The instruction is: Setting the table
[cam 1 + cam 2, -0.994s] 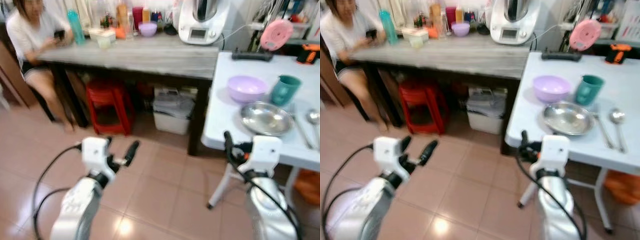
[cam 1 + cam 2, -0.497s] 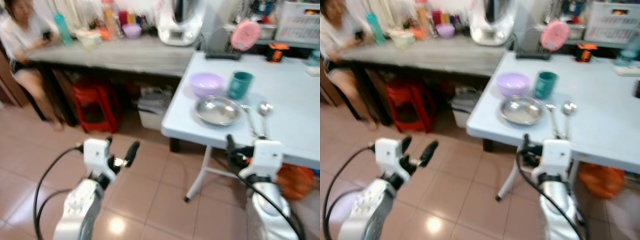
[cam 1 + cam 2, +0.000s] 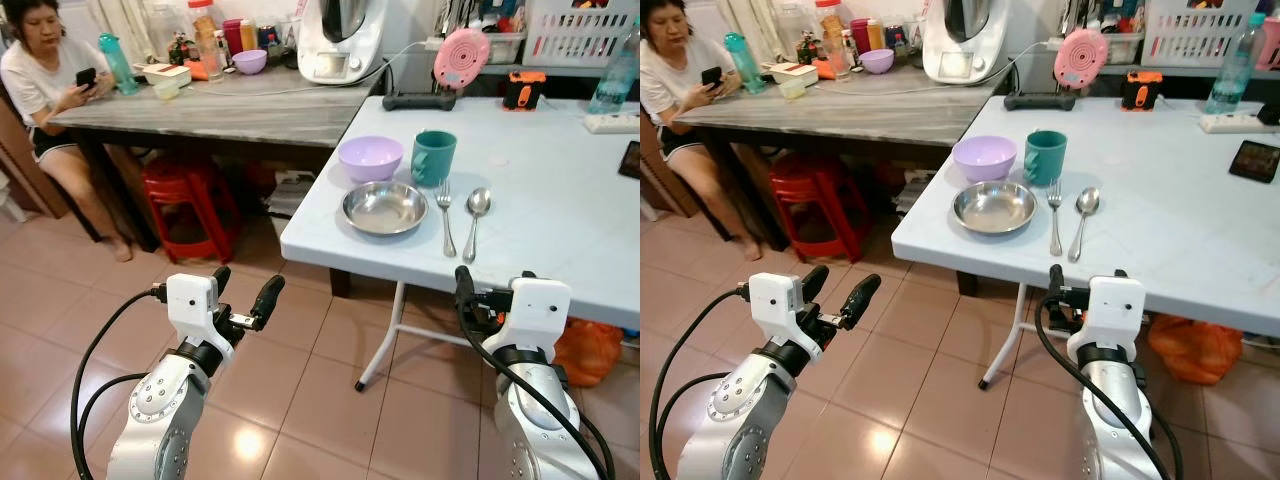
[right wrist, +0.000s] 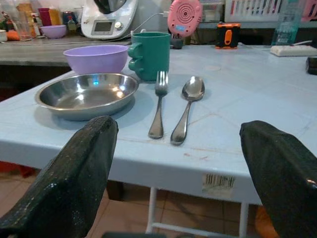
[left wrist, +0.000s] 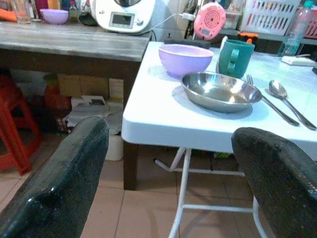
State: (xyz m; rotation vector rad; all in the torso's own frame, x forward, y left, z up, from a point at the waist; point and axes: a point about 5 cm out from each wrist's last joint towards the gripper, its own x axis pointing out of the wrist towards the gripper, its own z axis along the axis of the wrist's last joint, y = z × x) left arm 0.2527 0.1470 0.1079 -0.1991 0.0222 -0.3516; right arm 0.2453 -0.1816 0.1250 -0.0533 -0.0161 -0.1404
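Right wrist view: fork [image 4: 158,103], spoon [image 4: 187,107] flat on surface [image 4: 257,124]; thin, stiff, slippery steel; grip mid-handle. Left claw [image 3: 243,297], right claw [image 4: 178,198]: fingers apart, empty.

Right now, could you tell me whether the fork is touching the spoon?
Apart. The right wrist view shows bare table between the fork and the spoon along their whole length.

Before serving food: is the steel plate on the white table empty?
Empty: the steel plate shows only its bare shiny inside.
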